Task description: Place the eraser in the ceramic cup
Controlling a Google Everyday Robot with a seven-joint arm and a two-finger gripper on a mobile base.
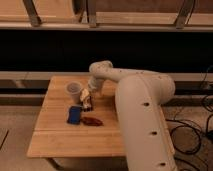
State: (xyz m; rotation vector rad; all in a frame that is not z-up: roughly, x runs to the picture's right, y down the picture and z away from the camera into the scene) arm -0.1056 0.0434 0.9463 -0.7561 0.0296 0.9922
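Note:
The ceramic cup (pixel 73 91) is small, pale and round, and stands upright on the wooden table (pixel 55 137) near its far left. A flat blue block (pixel 74 114), which looks like the eraser, lies on the table in front of the cup. My gripper (pixel 87 101) points down at the table just right of the cup and just behind and right of the blue block. The pale arm (pixel 142 100) reaches in from the right and hides the table's right side.
A dark red-brown object (pixel 92 121) lies on the table right of the blue block. A dark shelf opening and metal rails run behind the table. Cables (pixel 200 135) lie on the floor at right.

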